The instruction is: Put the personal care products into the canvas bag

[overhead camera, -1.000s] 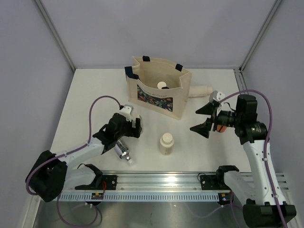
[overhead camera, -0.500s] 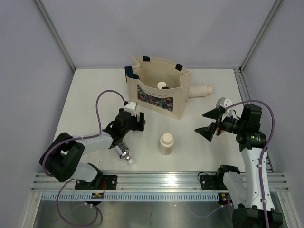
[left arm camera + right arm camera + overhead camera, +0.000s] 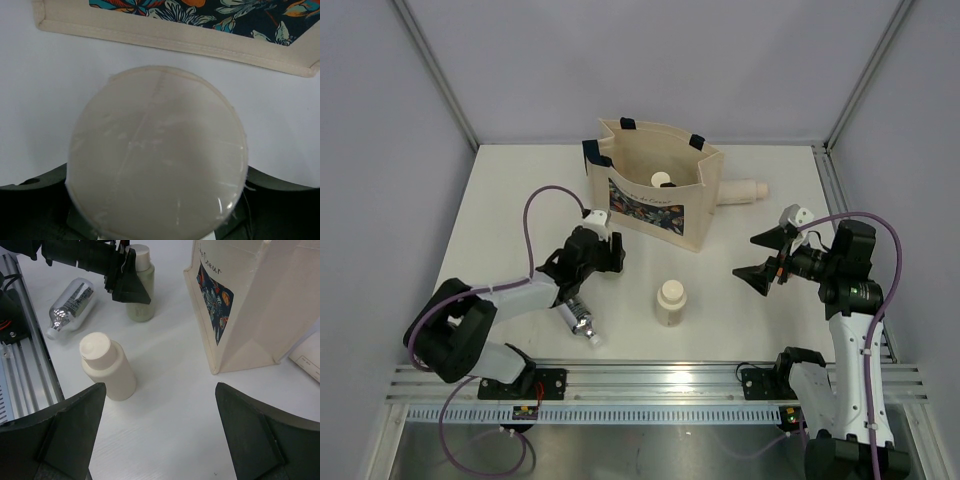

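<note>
My left gripper (image 3: 596, 254) is shut on an upright pale green bottle (image 3: 140, 304) in front of the canvas bag (image 3: 655, 195). Its cream cap (image 3: 157, 155) fills the left wrist view between the dark jaws. The bag stands open with a cream cap (image 3: 662, 179) showing inside. A beige bottle (image 3: 669, 302) stands upright at mid-table. Beside the left arm, a shiny silver bottle (image 3: 580, 320) lies on its side. My right gripper (image 3: 768, 255) hangs open over bare table to the right, holding nothing. The beige bottle (image 3: 107, 367) lies off its left finger.
A cream-white bottle (image 3: 744, 190) lies on its side behind the bag's right end. The aluminium rail (image 3: 660, 378) with the arm bases runs along the near edge. Grey walls enclose the white table (image 3: 520, 190).
The left gripper has moved slightly toward the bag and shut on the pale green bottle. The right arm drew back to the right, still open.
</note>
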Controlling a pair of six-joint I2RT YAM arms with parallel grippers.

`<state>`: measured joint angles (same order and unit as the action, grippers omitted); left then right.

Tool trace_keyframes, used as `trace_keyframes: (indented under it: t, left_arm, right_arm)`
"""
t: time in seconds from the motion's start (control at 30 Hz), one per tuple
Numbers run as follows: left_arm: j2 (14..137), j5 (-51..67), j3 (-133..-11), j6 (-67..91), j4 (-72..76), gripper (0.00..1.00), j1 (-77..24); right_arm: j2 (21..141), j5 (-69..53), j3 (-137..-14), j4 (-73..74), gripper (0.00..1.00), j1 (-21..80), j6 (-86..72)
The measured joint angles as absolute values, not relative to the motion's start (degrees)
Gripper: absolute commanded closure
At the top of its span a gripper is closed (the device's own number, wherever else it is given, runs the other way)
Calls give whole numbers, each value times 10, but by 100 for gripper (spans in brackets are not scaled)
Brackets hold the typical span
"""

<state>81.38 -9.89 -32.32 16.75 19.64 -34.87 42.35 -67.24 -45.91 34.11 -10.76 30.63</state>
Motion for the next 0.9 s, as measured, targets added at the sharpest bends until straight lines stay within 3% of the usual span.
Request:
trace_keyframes:
  t: [0.3,0.9]
  left_arm:
    - [744,-26,-341,216,121,100,-348]
    - [736,171,-494,388,117,100,-322]
  right_arm:
    - [422,-676,-459,340,0,-115,302]
    - [418,-676,-457,336,1,-132,291]
